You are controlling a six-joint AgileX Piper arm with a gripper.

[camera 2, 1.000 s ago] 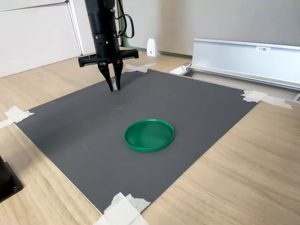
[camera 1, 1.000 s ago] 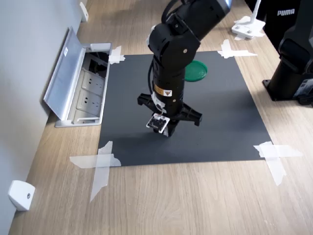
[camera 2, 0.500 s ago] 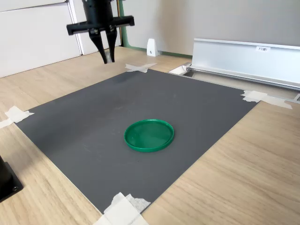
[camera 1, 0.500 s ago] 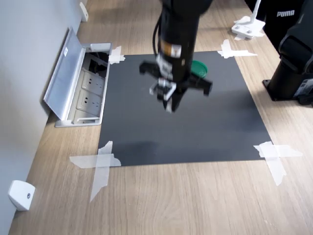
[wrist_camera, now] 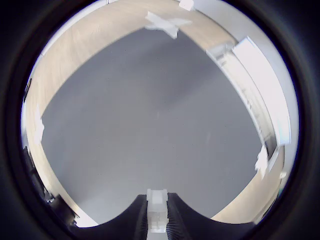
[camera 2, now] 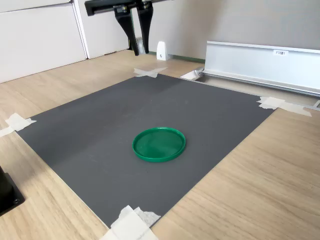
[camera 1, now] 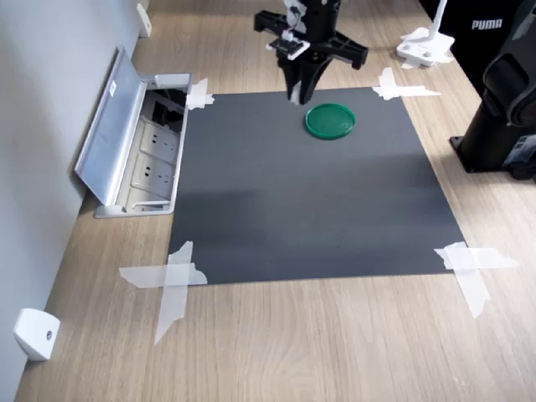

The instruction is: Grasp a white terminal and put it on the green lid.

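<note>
Terminal [wrist_camera: 156, 210]: white stepped block, seen in the wrist view pinched between the two dark fingers, well above the mat. Small but visible in either exterior view.
Gripper [camera 1: 300, 90]: nearly closed, clamped on the terminal; fingers point straight down. In the first exterior view its tip hangs in the air at about 10 o'clock from the lid. In the second exterior view [camera 2: 141, 49] it hangs over the mat's 12 o'clock edge region, raised high.
Lid [camera 1: 329, 121]: green round disc with raised rim, lying flat on the mat, nothing on it. In the first exterior view it sits toward 1 o'clock of the mat; in the second exterior view [camera 2: 159, 144] it lies near the mat's middle, slightly toward 5 o'clock.
Mat [camera 1: 310, 209]: dark grey sheet on the wooden table [camera 1: 335, 343], corners held by white tape [camera 1: 172, 280].
Socket box [camera 1: 138, 151]: lid hinged open, at 9 o'clock of the mat in the first exterior view.
White wedge [camera 1: 36, 333]: at 7 o'clock of the first exterior view, off the mat, against the wall.
</note>
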